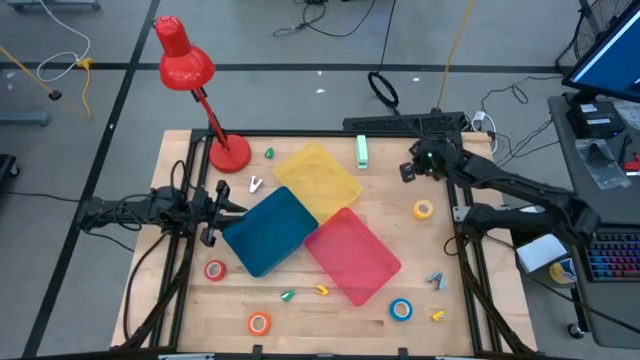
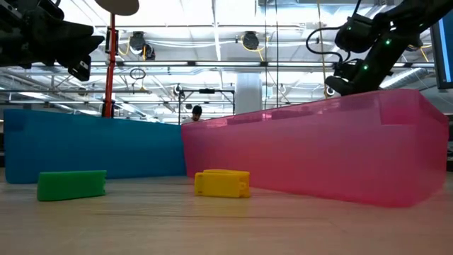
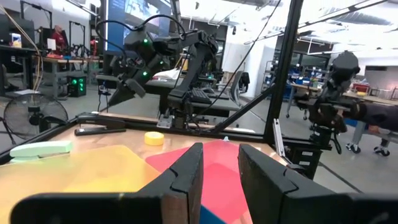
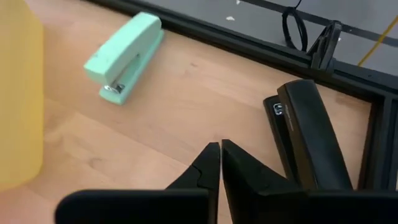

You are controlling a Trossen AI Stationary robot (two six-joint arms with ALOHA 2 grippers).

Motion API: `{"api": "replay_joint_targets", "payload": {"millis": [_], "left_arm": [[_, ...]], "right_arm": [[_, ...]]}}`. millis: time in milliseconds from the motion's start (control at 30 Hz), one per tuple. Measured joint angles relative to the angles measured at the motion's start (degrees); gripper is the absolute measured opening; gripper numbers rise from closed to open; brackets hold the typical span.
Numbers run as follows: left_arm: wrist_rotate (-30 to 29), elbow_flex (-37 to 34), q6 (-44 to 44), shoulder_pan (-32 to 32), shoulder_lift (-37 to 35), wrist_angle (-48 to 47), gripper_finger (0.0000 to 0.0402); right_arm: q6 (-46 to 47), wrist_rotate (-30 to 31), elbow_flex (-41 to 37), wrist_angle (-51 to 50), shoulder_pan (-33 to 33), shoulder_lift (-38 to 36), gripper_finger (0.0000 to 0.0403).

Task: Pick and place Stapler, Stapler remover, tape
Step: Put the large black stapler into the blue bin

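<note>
A wooden table (image 1: 330, 310) carries three trays in a diagonal cluster: a yellow tray (image 1: 318, 178) toward the far side, a blue tray (image 1: 270, 230) left of centre, and a pink tray (image 1: 352, 255) toward the near right. The right claw (image 1: 408, 172) hovers above the table's far right corner, its fingers (image 4: 214, 163) drawn together on nothing. In the right wrist view, a mint-green stapler (image 4: 124, 58) lies on the wood beyond the fingers, beside the yellow tray's far right corner, and a black stapler (image 4: 311, 134) lies along the table's far edge.

The left claw (image 1: 208, 213) waits at the table's left edge, just left of the blue tray, with its fingers (image 3: 186, 180) apart and empty.

Tape rolls are scattered over the table: a yellow tape roll (image 1: 423, 209) on the right, a blue tape roll (image 1: 401, 310) near the front right, an orange tape roll (image 1: 259, 323) at the front, and a red tape roll (image 1: 215, 270) at the near left, all outside the trays. A white staple remover (image 1: 255, 185) sits between the yellow tray and the base of a red desk lamp (image 1: 195, 85) at the far left corner. In the low view, a small green piece (image 2: 71, 185) and a small yellow piece (image 2: 222, 183) rest on the wood in front of the blue and pink trays.
</note>
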Motion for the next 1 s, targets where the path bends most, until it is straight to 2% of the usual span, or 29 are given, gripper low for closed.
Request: {"api": "replay_joint_targets", "payload": {"millis": [133, 267, 467, 600, 767, 1000], "left_arm": [[0.0, 0.0, 0.0, 0.0, 0.0, 0.0, 0.0104], [0.0, 0.0, 0.0, 0.0, 0.0, 0.0, 0.0104], [0.0, 0.0, 0.1, 0.0, 0.0, 0.0, 0.0104], [0.0, 0.0, 0.1, 0.0, 0.0, 0.0, 0.0104], [0.0, 0.0, 0.1, 0.0, 0.0, 0.0, 0.0104], [0.0, 0.0, -0.2, 0.0, 0.0, 0.0, 0.0104]], "right_arm": [[-0.7, 0.1, 0.0, -0.1, 0.0, 1.1, 0.0053], [-0.8, 0.2, 0.0, -0.1, -0.9, 2.1, 0.0109], [-2.9, 0.1, 0.0, 0.0, -4.3, 2.9, 0.0191], [-5.3, 0.1, 0.0, 0.0, -6.6, 3.0, 0.023], [-6.4, -0.1, 0.0, -0.1, -9.5, 3.0, 0.0252], [-6.5, -3.2, 0.0, -4.1, -13.4, 3.8, 0.0255]]}}
